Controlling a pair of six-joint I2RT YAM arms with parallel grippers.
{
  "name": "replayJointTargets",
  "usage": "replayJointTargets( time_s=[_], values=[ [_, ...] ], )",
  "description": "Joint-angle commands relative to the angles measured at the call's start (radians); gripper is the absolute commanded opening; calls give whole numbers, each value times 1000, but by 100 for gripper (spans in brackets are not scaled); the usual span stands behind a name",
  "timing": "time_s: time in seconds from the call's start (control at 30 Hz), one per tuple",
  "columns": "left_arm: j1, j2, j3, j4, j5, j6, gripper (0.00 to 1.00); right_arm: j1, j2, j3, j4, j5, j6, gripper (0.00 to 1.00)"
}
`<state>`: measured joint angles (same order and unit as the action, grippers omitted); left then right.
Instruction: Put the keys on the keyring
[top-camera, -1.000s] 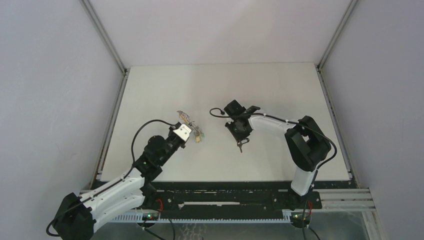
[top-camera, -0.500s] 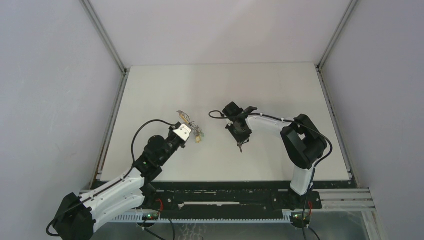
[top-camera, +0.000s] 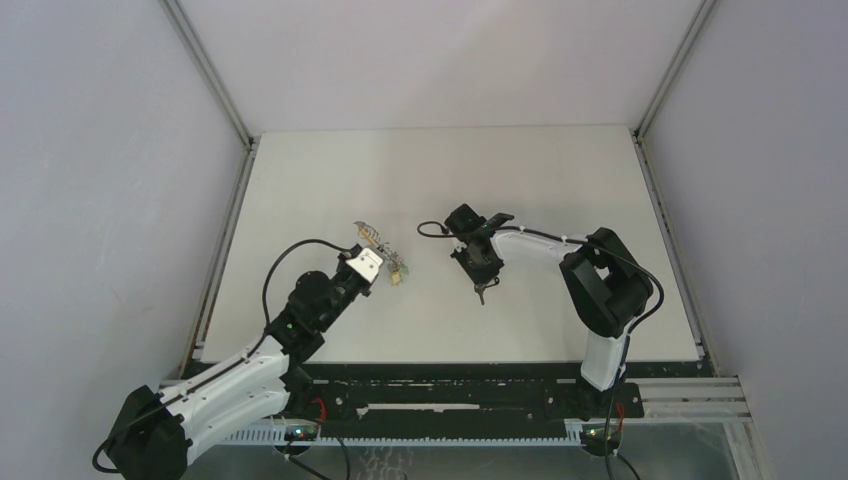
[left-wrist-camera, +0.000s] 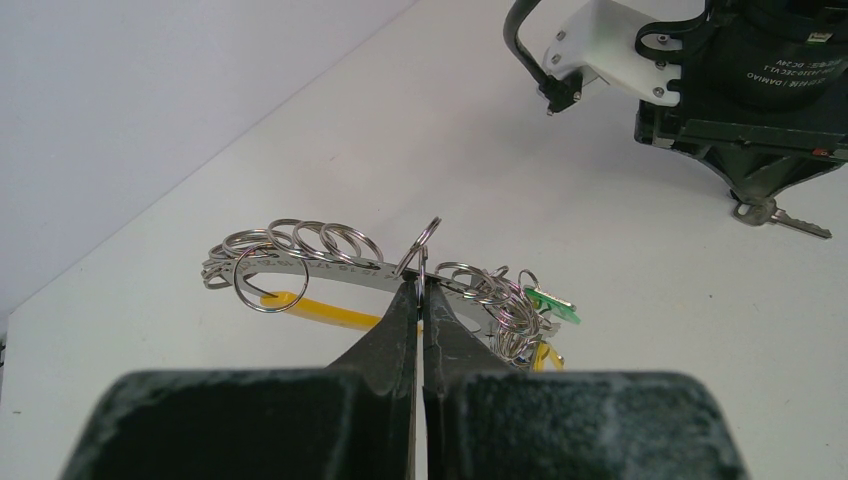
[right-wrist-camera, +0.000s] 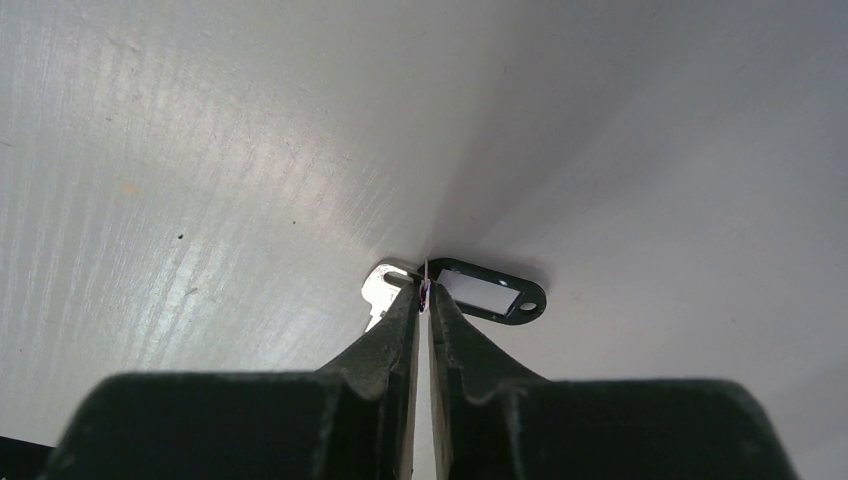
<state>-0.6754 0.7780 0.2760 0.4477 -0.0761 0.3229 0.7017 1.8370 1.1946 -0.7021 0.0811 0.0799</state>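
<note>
left gripper (left-wrist-camera: 421, 292): fingers are pressing together, clamping a small ring of the keyring (left-wrist-camera: 300, 266).
keyring: is sitting at the left gripper's tips, left of table (top-camera: 320, 180) centre.
right gripper (right-wrist-camera: 425, 296): fingers are pinching the key (right-wrist-camera: 377, 293) by its thin loop.
key: is lying on the table under the right gripper, well apart from the keyring.

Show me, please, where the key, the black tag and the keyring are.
key (right-wrist-camera: 377, 293), right wrist view, on its silver head.
black tag (right-wrist-camera: 490, 296), right wrist view, on its white label.
keyring (left-wrist-camera: 320, 268), left wrist view, on its curved metal band.
</note>
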Motion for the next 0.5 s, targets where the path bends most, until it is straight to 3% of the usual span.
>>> replayJointTargets(
  time_s=[0.0, 0.1, 0.17, 0.47],
  values=[
    [4, -13, -5, 86, 2, -19, 0, -2, 15, 34, 11, 13, -18, 7],
    [4, -11, -4, 86, 2, -18, 0, -5, 24, 34, 7, 12, -21, 6],
    [4, -11, -5, 87, 5, -18, 0, -6, 27, 34, 7, 13, -25, 0],
    [4, -2, -1, 86, 37, -15, 0, -2, -110, -6, 64, -45, -143, 0]
  ],
)
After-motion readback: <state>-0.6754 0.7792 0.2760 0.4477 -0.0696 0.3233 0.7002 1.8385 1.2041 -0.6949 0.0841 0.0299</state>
